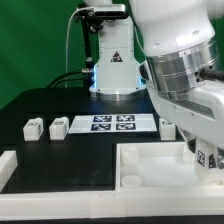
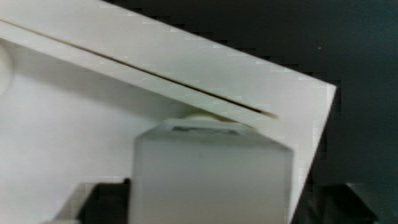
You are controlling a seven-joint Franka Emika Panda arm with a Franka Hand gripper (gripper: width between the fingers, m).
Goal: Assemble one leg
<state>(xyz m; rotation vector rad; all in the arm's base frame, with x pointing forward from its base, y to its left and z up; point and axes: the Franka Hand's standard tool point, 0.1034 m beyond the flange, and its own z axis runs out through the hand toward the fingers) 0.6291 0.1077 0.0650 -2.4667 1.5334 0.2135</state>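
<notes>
In the wrist view my gripper (image 2: 210,206) is open around a white leg (image 2: 210,165). The dark fingers (image 2: 103,202) are on both its sides. The leg's far end meets the raised rim at a corner of the white tabletop (image 2: 107,110). In the exterior view the gripper (image 1: 203,156) hangs low over the tabletop's (image 1: 150,166) corner at that view's right, and a tag on the released leg (image 1: 208,158) shows. Two loose legs (image 1: 32,127) (image 1: 58,127) stand at that view's left, and a third (image 1: 166,126) stands beside the marker board.
The marker board (image 1: 112,123) lies behind the tabletop. A white bracket-like block (image 1: 10,165) sits at the front of the exterior view's left. The robot base (image 1: 112,60) stands at the back, and the arm fills that view's right.
</notes>
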